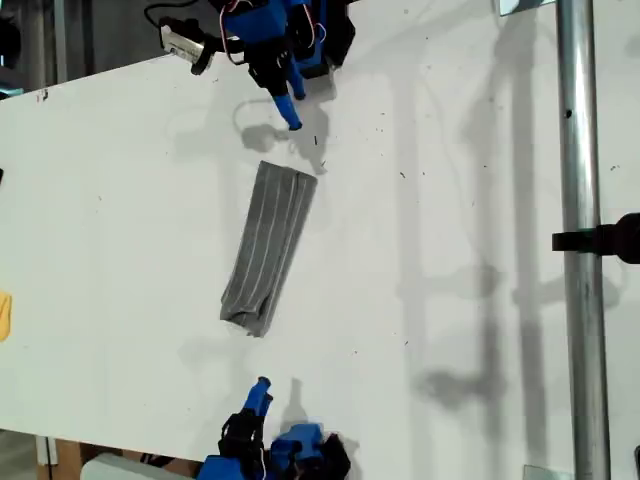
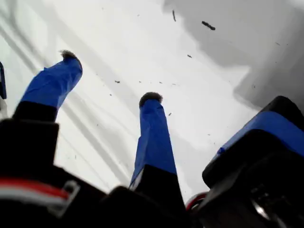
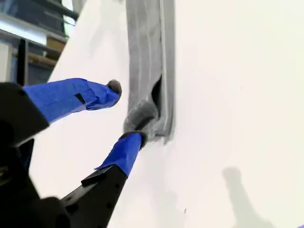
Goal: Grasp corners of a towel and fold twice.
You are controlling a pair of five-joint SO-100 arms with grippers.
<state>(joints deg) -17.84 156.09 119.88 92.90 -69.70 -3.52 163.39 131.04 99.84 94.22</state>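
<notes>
Towel [image 1: 267,247]: narrow folded strip, mid-table [image 1: 120,180], between both arms. My first gripper [image 2: 108,76]: jaws apart, empty. My second gripper [image 3: 124,111]: jaws apart near towel end; advise pinching all layers before lifting.

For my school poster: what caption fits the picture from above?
Two blue arms move at opposite table edges, the folded grey towel lying between them.

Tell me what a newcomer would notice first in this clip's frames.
The grey striped towel, folded into a narrow strip, lies mid-table on the white table. Two blue arms face it from the exterior view's top and bottom. My second gripper is open with the towel's end just past its tips; my first gripper is open over bare table.
</notes>
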